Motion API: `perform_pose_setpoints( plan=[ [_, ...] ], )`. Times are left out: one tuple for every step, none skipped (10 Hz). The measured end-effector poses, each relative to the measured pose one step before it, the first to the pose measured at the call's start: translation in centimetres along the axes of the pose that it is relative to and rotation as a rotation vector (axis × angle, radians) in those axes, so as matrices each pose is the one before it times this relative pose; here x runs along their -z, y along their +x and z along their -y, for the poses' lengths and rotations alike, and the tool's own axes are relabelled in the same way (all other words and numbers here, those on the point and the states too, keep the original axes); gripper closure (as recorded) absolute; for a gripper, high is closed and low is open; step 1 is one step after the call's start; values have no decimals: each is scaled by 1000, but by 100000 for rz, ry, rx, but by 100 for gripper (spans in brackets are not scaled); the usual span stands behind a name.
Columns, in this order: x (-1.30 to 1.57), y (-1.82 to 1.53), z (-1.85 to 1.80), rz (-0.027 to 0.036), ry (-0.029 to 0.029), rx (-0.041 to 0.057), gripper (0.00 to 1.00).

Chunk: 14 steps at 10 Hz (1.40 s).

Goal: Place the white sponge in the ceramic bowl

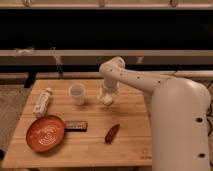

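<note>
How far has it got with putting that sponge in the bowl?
The pickup isn't done yet: a white lump, likely the white sponge, is at the gripper, right of the cup. Still left: grasping it and carrying it to the ceramic bowl, which holds nothing.

surface (131, 117): light wooden top
ceramic bowl (45, 135): orange-brown, front left corner
dark packet (76, 125): flat, just beside the bowl's right rim
reddish-brown piece (111, 133): aslant, front middle
white cup (77, 93): upright, back left
pale bottle (42, 101): on its side, left edge
hand (106, 98): above the back middle, right of the cup
</note>
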Motion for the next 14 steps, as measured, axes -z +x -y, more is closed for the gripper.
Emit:
perform_pose_setpoints(
  plan=[
    [-665, 613, 327, 1917, 632, 2679, 20],
    [-674, 367, 14, 1787, 484, 1620, 20],
    [-770, 362, 61, 1815, 612, 1616, 20],
    [-1027, 333, 188, 2186, 483, 1707, 20],
    [-521, 242, 73, 938, 291, 638, 20],
    [-647, 94, -189, 1400, -223, 185, 20],
    [-491, 75, -166, 896, -157, -119, 20],
    [-743, 160, -182, 1015, -203, -87, 20],
    [-314, 2, -41, 392, -97, 30, 20],
    [-391, -39, -23, 444, -268, 121, 23],
    [-238, -142, 19, 302, -384, 240, 33],
    [32, 24, -46, -873, -305, 178, 41],
    [218, -182, 56, -996, 99, 180, 51],
    [573, -305, 475, -1750, 314, 927, 63]
  ],
)
